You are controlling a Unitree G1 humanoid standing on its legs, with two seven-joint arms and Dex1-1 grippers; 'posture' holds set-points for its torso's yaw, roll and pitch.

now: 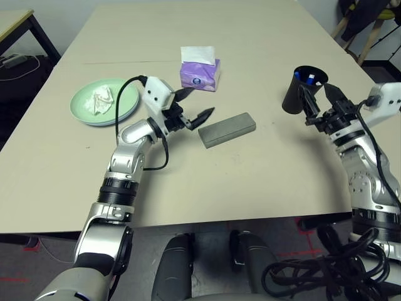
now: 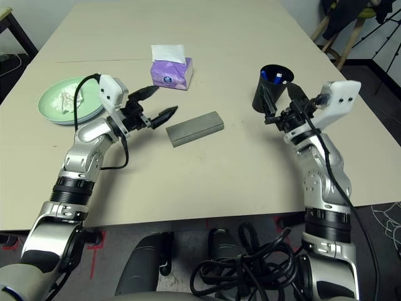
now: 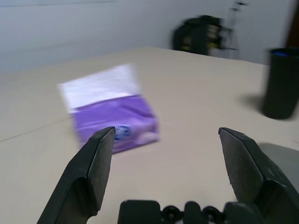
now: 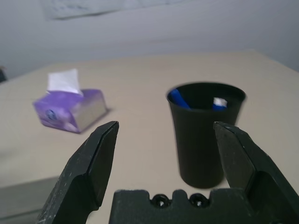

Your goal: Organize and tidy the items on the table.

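**Both grippers open over a nearly tidy table**

Two blue pens stood inside the cup, their ends within the rim, and that looked like the point of the setup: a loose pen gets a holder. The right gripper sat just on the robot's side of the cup, fingers spread wide and holding nothing. The wrist view put the cup between the two fingertips but further out, so there was no contact that could be seen.

Across the table, the left gripper hovered with its fingers apart as well, empty, aimed towards the tissue box and just short of the case. The case lay flat and closed near the middle of the table, at a slant, close beside that gripper's nearer fingertip. By the look of it, this was the next candidate for straightening.

At the robot's left sat the plate, pale green and round. The tissue was crumpled on it, presumably parked there as rubbish to be cleared together.

The case was a plain grey oblong, matte, with squared edges. The cup was black, tall and slightly tapered, and upright. Whether a second plate lay under the green one could not be told.
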